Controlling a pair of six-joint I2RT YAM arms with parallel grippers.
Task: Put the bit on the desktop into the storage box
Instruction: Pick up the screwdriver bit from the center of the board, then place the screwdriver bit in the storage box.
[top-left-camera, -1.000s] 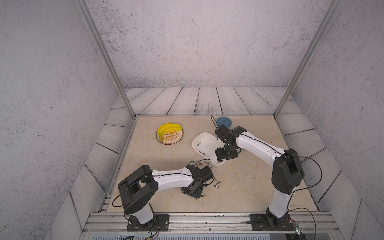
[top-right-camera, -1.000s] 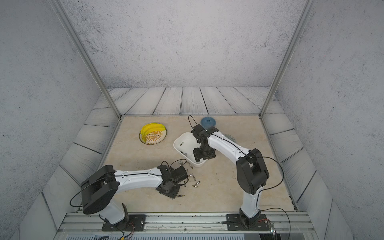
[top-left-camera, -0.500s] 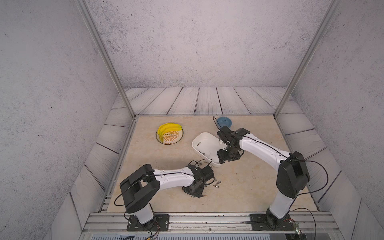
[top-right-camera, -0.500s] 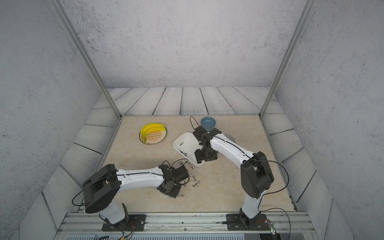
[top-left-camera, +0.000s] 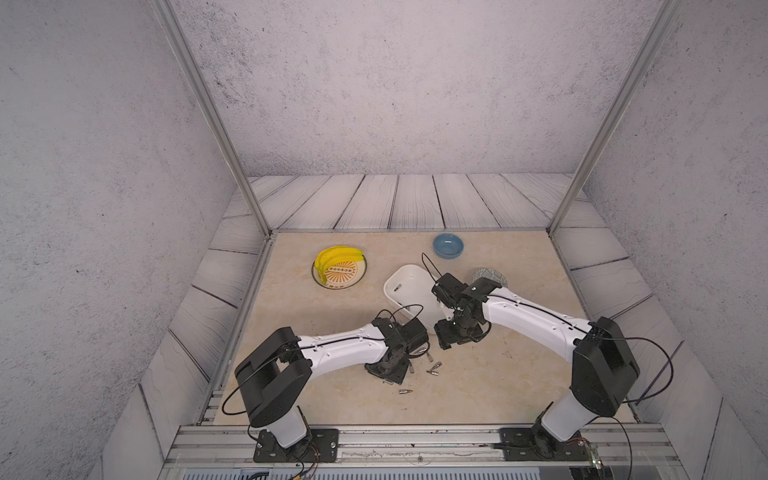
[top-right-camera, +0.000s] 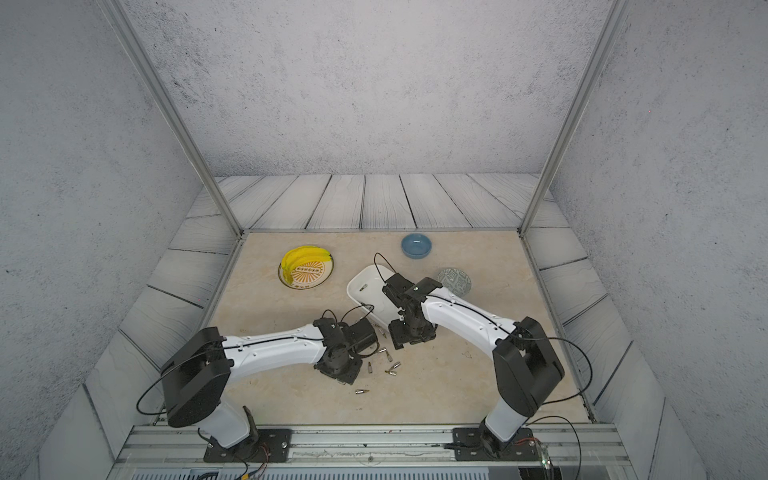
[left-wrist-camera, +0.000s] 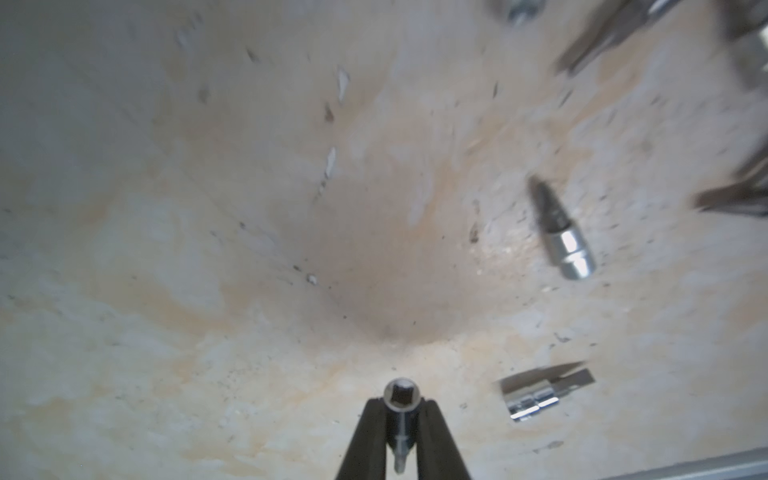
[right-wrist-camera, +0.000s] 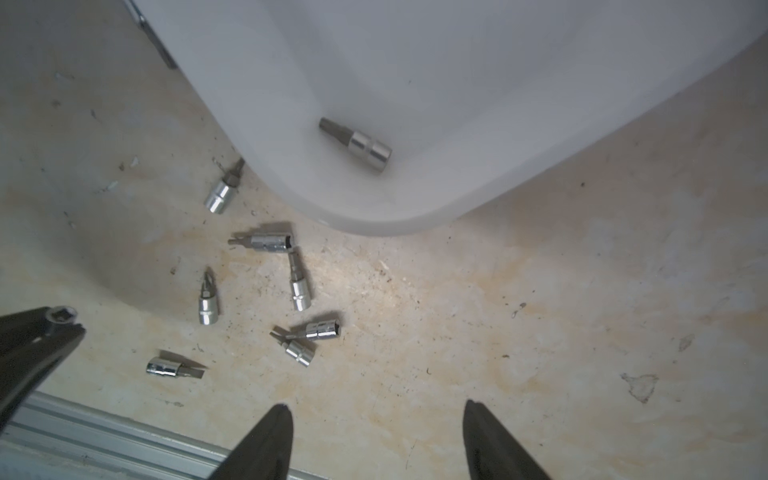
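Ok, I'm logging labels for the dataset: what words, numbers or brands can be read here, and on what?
Nothing is legible.
Plate: printed marks in its orange pattern, too small to read.
Bit on the desktop: faint stamp on its socket end, too blurred to read.
Storage box: no lettering visible.

Bits (right-wrist-camera: 299, 286) on desktop (right-wrist-camera: 540, 311) before storage box (right-wrist-camera: 374, 226) (one bit (right-wrist-camera: 356, 144) inside)

A robot lab's test booth, this: speckled grey wall panels (top-left-camera: 395, 83) framed by bare aluminium posts (top-left-camera: 210, 116), white-and-black robot arms (top-left-camera: 345, 349) bolted to a slotted aluminium rail (top-left-camera: 415, 440), a beige marble-print tabletop (top-left-camera: 498, 395) ringed by printed grey plank panels (top-left-camera: 374, 203).
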